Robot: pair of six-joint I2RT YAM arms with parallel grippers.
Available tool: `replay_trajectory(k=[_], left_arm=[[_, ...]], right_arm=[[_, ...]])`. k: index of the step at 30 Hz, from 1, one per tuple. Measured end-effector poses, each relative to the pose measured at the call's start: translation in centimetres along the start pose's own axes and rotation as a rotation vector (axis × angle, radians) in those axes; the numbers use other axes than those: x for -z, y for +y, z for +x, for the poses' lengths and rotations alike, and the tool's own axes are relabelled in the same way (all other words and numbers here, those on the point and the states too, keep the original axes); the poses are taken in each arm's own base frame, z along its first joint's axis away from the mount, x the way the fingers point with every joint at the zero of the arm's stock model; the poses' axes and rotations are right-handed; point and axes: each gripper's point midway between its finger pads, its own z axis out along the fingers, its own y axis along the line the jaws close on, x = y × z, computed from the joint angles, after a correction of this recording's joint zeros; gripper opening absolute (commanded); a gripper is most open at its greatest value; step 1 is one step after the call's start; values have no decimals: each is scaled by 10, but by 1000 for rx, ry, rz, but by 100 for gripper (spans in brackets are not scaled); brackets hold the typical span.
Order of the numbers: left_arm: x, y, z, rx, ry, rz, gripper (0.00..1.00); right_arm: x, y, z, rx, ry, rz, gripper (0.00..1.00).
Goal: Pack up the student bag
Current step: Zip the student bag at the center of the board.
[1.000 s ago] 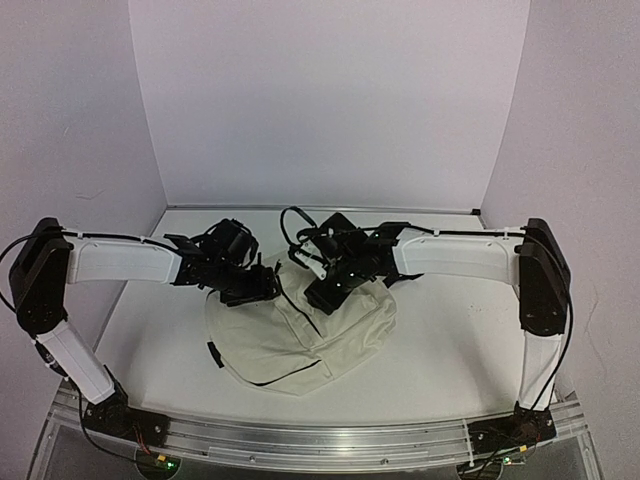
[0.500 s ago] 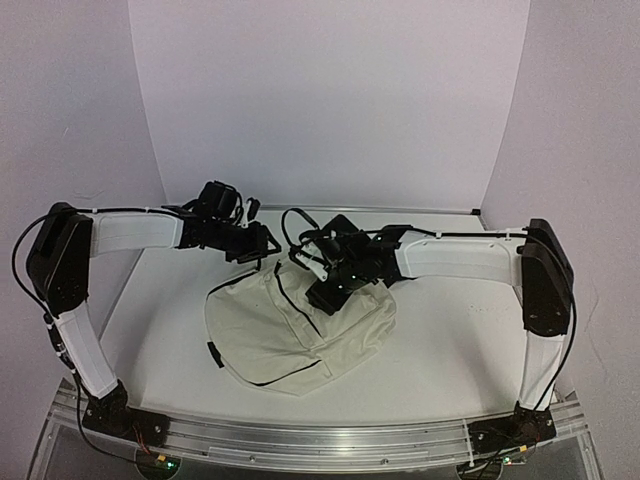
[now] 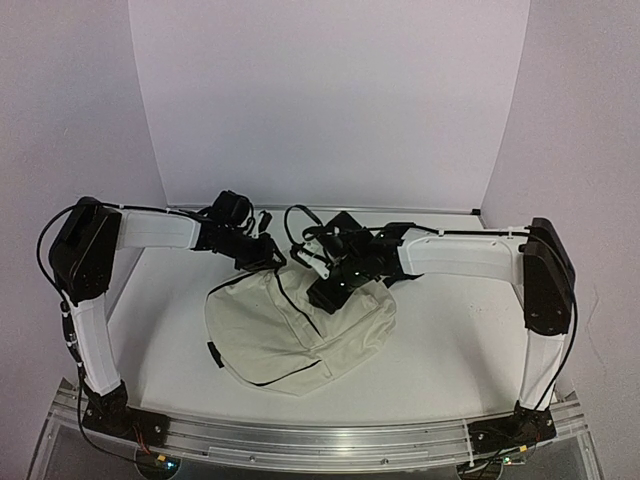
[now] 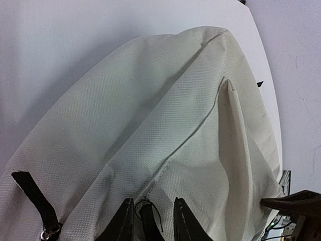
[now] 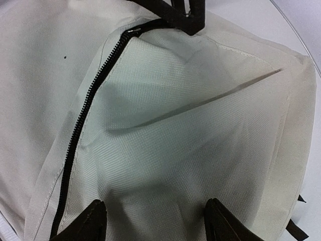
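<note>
**Left claw closing on a tab, right claw spread over the bag**

My left claw is closing. Its two fingers stand close together with a small black tab still loose between them, and a thin thread curls off that tab. The tab sits at the edge of the bag, so the cream cloth spreads out ahead of this claw and to both sides of it. A raised fold runs away from the claw on the right. Just to the left of my left fingers lies a black strap with a small metal ring at its near end.

My right claw is released, its fingers wide apart with nothing between them but bag cloth. I cannot tell whether the fingers touch that cloth. A black zipper starts ahead of this claw, curves leftward and passes just outside my left finger. A long crease crosses the cloth ahead of the claw.

From above, the bag lies slumped on the table. My left claw is at its far left edge and my right claw is over its far right part. The two claws are near each other but not touching.
</note>
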Motion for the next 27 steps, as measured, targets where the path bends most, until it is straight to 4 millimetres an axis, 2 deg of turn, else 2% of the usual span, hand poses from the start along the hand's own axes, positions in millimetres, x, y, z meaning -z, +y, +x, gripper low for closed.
replay_trajectory(k=[5,10,14,17,20,27], left_arm=[[2,-3,1,-6,2,12,1],[23,-14,6,-11,-19,35,0],[47,-39,4,-47,-59,74,0],[57,-60,11,-81,-66,104,0],[56,-70,25,-106,-53,113,0],[38,-91,61,-180,-19,127,0]], right_arm=[[0,-2,0,-12,-2,-17,66],[0,-3,0,-24,-5,-38,66],[0,-3,0,-35,-6,-51,66],[0,-3,0,-45,-7,-62,66],[1,-3,-1,-60,-7,-75,66],[3,-5,-1,-105,-7,-129,66]])
